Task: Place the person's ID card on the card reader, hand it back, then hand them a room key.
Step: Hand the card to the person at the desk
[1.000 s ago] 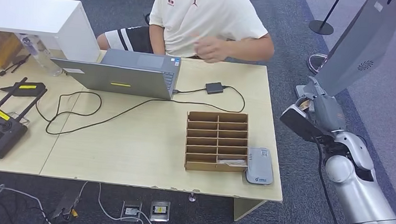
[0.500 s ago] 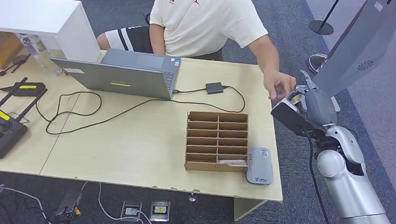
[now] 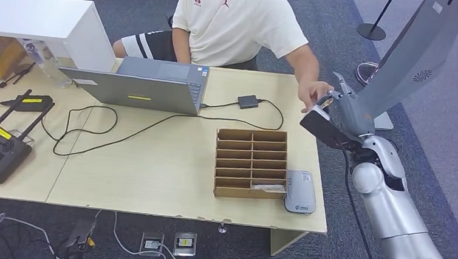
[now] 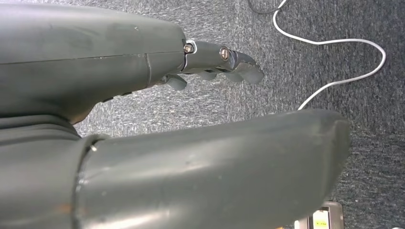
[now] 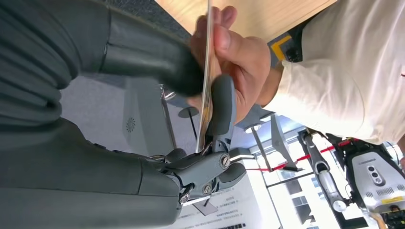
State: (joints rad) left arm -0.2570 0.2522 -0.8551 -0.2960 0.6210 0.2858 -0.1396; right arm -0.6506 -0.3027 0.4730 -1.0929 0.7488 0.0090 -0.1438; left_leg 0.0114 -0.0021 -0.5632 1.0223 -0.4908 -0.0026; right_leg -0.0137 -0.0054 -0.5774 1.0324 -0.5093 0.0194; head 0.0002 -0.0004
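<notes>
A cardboard compartment organizer [image 3: 251, 163] stands on the wooden desk [image 3: 150, 173], with the white card reader [image 3: 301, 192] just beside it at the desk's near right corner. A laptop [image 3: 141, 87] and black cables lie farther left. At the desk's right edge, the right hand [image 3: 337, 109] pinches the ID card [image 5: 206, 90] between thumb and a finger; the person's hand [image 5: 239, 52] grips the same card. The card appears edge-on, long axis running outward from the hand. The left hand [image 4: 215, 67] hangs over grey carpet, fingers lightly curled, holding nothing.

The thin pale ID card [image 5: 206, 76] shows edge-on, its face unreadable, partly covered by the person's hand [image 5: 239, 52] and dark fingers [image 5: 222, 107].
</notes>
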